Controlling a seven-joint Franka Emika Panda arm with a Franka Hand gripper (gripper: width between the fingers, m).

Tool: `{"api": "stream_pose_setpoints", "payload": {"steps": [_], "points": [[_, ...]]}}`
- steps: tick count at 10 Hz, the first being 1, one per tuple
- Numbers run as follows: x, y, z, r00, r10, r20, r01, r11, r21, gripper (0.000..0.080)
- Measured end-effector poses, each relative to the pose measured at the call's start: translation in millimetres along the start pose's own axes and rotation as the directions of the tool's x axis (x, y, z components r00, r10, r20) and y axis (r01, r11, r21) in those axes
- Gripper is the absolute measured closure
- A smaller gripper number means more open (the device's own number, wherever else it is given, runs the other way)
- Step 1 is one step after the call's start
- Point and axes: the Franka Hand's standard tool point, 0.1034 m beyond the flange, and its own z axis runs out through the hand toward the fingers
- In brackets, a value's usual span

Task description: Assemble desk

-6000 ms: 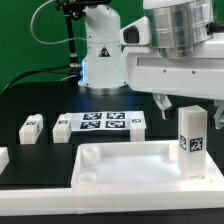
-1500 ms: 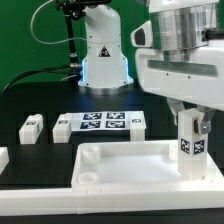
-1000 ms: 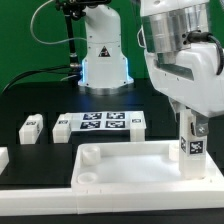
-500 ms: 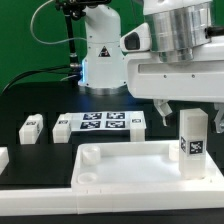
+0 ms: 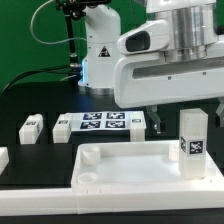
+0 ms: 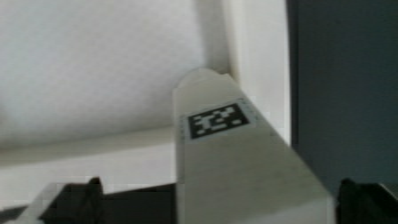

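Note:
The white tray-like tabletop point(image 5: 120, 168) lies at the front, rim up. One white square leg point(image 5: 193, 142) with a black-and-white tag stands upright in its corner socket at the exterior view's right. My gripper point(image 5: 189, 108) hangs just above the leg with its jaws spread wide. One dark finger point(image 5: 155, 122) shows to the leg's left and does not touch it. In the wrist view the leg point(image 6: 228, 150) runs up between the two fingertips of the gripper point(image 6: 222, 205), with the tabletop floor point(image 6: 89, 70) behind it.
The marker board point(image 5: 100, 123) lies behind the tabletop. Loose tagged legs lie on the black table at the left point(image 5: 33, 126), beside the board point(image 5: 62, 128) and at its right end point(image 5: 137, 122). Another white part point(image 5: 3, 158) sits at the left edge. The robot base point(image 5: 100, 50) stands at the back.
My gripper was already open a second ago. It has since kept its jaws spread and come down slightly. The leg stays standing in the socket.

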Motion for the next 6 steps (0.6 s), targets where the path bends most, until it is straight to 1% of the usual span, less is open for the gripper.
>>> {"api": "stream_pose_setpoints", "payload": {"steps": [1,2,3,4,6], "points": [[-0.5,-1.4,0.4,0.996,0.089,0.002,-0.089,0.996,0.005,0.0262],[-0.5,-1.0,0.4,0.997,0.077,0.001,-0.077,0.997,0.005,0.0397],[-0.6,-1.5,0.5,0.993,0.122,0.002,-0.122,0.993,0.006,0.0397],[-0.4,-1.5,0.4,0.983,0.184,0.002,-0.184,0.983,0.006,0.0512],[-0.4,-1.6,0.4,0.95,0.312,0.003,-0.312,0.95,0.006,0.0512]]}}
